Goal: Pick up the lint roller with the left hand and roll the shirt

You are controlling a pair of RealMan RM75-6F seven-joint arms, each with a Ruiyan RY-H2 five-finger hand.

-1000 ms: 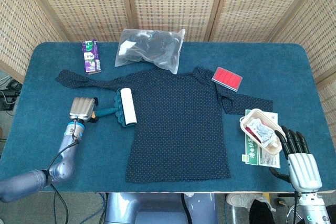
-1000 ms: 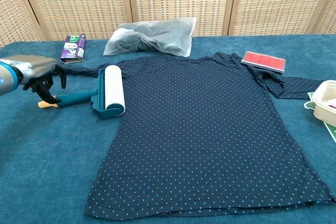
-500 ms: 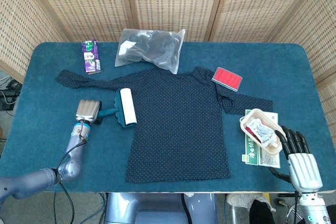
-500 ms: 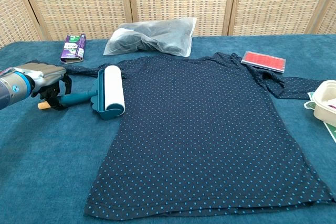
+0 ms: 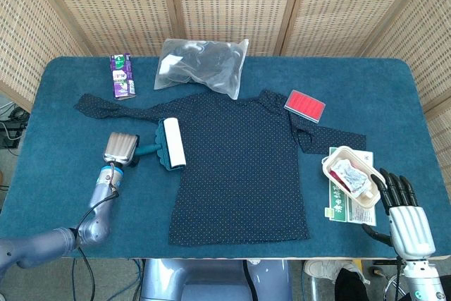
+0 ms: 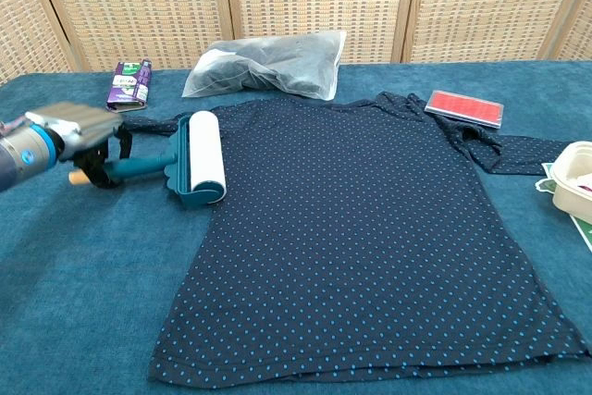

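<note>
Your left hand [image 6: 76, 136] has closed in on the lint roller [image 6: 190, 160] since a second ago, and the roller has shifted a touch toward the shirt [image 5: 236, 160]! You're gripping its teal handle, white drum at the shirt's 9 o'clock edge (just over the hem). Your right hand [image 5: 405, 211] rests at 4 o'clock, fingers spread, holding nothing.

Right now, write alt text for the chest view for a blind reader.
The left hand grips the teal handle of a lint roller, whose white roll lies at the edge of a dark dotted shirt spread on a blue table.
</note>
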